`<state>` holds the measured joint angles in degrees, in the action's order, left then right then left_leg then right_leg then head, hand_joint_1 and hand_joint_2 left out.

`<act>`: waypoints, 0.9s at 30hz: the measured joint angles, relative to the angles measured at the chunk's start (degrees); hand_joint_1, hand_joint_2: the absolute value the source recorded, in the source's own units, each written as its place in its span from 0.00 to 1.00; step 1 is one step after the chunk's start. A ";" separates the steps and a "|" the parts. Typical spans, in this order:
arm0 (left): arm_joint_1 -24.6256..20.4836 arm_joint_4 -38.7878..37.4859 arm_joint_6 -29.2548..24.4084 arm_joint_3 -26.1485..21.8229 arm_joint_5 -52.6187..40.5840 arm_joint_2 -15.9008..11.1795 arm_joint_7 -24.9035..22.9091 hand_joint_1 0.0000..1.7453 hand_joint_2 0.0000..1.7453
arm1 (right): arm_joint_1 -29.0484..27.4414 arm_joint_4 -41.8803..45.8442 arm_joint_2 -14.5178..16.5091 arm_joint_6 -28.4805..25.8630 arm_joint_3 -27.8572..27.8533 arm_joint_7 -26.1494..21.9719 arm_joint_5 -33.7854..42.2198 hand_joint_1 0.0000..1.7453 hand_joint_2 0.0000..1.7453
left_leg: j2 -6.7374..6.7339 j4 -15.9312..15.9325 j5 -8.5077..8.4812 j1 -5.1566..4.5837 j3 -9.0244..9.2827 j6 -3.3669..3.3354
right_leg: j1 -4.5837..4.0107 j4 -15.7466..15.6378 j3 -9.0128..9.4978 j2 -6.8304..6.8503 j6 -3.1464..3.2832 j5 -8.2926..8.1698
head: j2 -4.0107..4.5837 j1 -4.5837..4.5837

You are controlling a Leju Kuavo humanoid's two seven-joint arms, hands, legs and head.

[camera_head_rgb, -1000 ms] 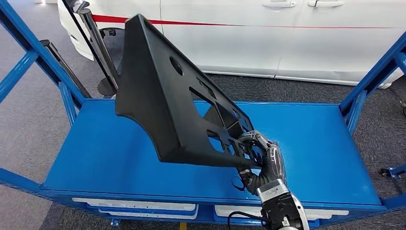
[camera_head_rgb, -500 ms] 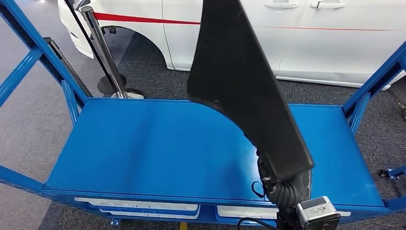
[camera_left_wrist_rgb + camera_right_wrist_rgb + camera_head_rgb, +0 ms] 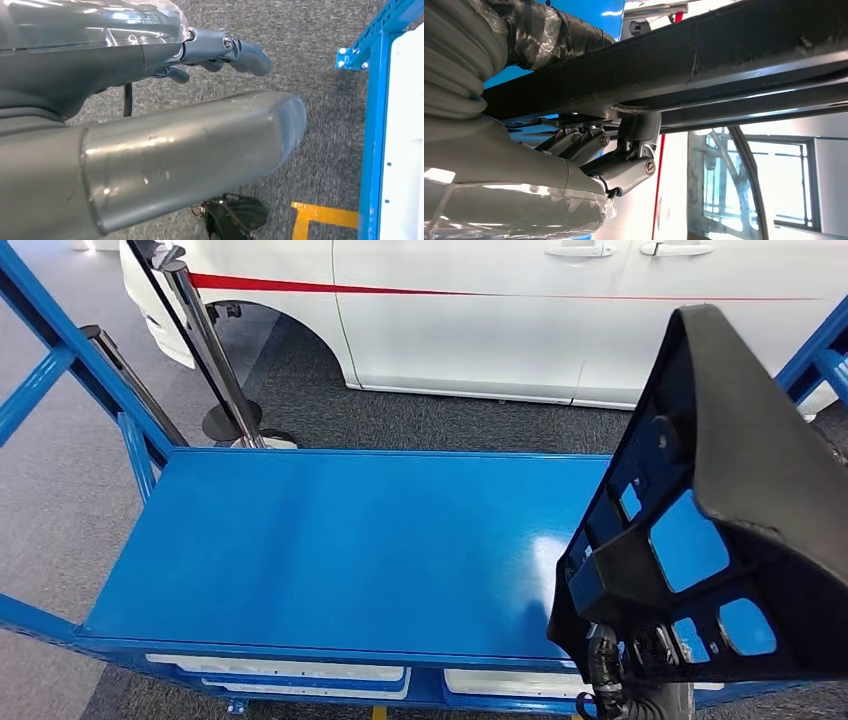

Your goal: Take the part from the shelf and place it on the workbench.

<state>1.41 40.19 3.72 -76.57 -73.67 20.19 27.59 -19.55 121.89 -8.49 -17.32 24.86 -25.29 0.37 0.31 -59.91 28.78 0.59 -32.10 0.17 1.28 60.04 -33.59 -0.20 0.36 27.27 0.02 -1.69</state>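
Note:
The black plastic part [image 3: 740,470], a large panel with cut-outs and ribs, hangs tilted over the right end of the blue shelf deck [image 3: 330,540], its ribbed side towards me. My right hand [image 3: 625,685] grips it from below at its lower edge and is mostly hidden by it. In the right wrist view the fingers [image 3: 624,172] clamp the part's edge [image 3: 724,55]. My left hand [image 3: 165,65] hangs over the grey carpet with its fingers loosely apart and nothing in them.
Blue frame uprights [image 3: 60,350] flank the shelf deck. Behind it stand a white car [image 3: 500,310] and a chrome stanchion post [image 3: 215,350]. By my left hand are a blue frame leg [image 3: 372,125] and a yellow floor marking [image 3: 320,215].
The part has swung from the left and middle of the shelf over to the right side and turned, now showing its ribbed side. My right hand moved down and right with it.

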 joint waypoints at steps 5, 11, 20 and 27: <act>0.39 0.00 -0.01 0.66 1.85 0.08 -0.51 0.00 0.00 | -1.53 0.41 -0.24 0.89 -0.41 -0.32 0.03 1.00 1.00 | -0.06 -13.58 9.11 0.17 -4.21 0.67 | -0.32 -0.05 -1.92 0.54 1.20 -1.44 | -0.01 -0.02; 1.39 0.16 -0.14 3.74 6.13 0.04 -2.12 0.00 0.00 | -3.41 0.92 -0.61 1.43 -0.76 -0.64 0.16 1.00 1.00 | -0.15 2.79 3.83 -0.67 7.00 -1.27 | -0.69 0.13 -3.62 0.60 0.41 -3.56 | -0.02 0.00; 4.65 1.32 -0.26 11.28 13.88 0.14 -5.42 0.00 0.00 | -4.59 1.27 -1.68 2.21 -1.08 -1.08 0.22 1.00 1.00 | -1.06 4.35 -1.70 -0.53 2.77 -2.99 | -0.30 12.72 -6.36 0.32 -2.03 7.36 | -0.01 0.09; 8.13 4.77 -0.68 20.35 23.32 0.31 -9.92 0.00 0.00 | -4.82 1.58 -2.19 1.93 -1.19 -1.16 0.86 1.00 1.00 | -0.99 0.96 -3.72 -0.63 -2.09 -1.46 | -0.11 -0.92 6.52 0.09 -1.60 4.77 | -0.01 -0.01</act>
<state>9.54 44.97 3.03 -56.22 -50.35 20.49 17.67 -24.37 123.46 -10.67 -15.39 23.67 -26.45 1.22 -0.68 -58.94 25.06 -0.04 -34.19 -1.29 1.17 59.12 -27.07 -0.10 -1.24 32.04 0.02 -1.70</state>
